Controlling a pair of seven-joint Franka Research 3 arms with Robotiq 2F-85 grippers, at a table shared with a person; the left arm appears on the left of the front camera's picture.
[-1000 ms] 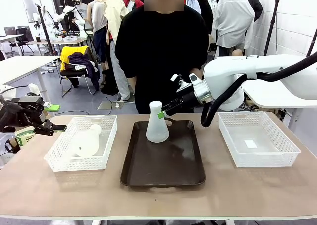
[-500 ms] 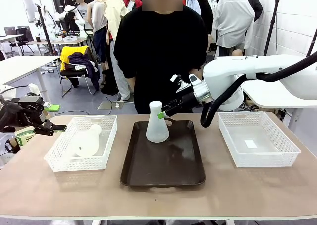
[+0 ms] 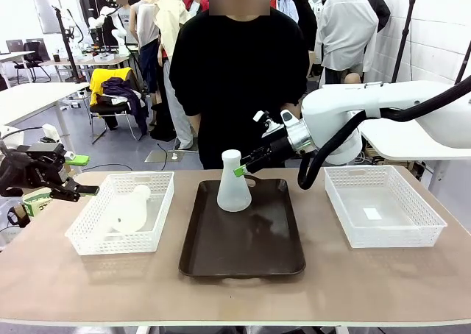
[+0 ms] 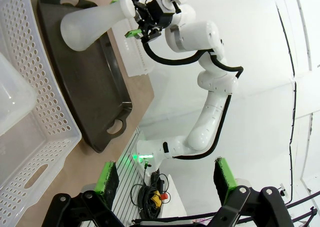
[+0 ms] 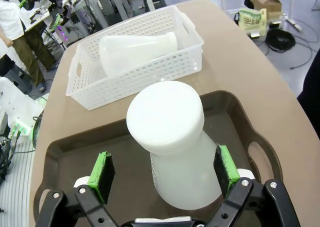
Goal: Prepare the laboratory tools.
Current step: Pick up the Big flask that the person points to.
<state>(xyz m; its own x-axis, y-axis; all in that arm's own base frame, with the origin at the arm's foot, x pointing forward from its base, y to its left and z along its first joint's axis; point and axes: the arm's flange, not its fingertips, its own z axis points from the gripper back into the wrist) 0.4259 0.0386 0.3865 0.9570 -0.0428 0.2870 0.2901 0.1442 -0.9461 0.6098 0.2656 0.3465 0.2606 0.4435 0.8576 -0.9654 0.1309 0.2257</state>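
Note:
One frosted-white conical flask (image 3: 234, 185) stands upright at the far end of the dark brown tray (image 3: 243, 253). My right gripper (image 3: 243, 169) is open, its green pads on either side of the flask's neck. In the right wrist view the flask (image 5: 172, 137) rises between the fingertips (image 5: 102, 174) with gaps on both sides. A second flask (image 3: 129, 210) lies on its side in the left white basket (image 3: 158, 201). My left gripper (image 3: 68, 178) hovers open off the table's left end, holding nothing. The left wrist view has its gripper (image 4: 165, 182) open, with the upright flask (image 4: 90, 24) far off.
An empty white mesh basket (image 3: 423, 224) sits at the table's right. A person in black stands at the far side behind the tray. The near half of the tray is bare. The lying flask (image 5: 137, 47) and its basket (image 5: 185, 62) show beyond the tray in the right wrist view.

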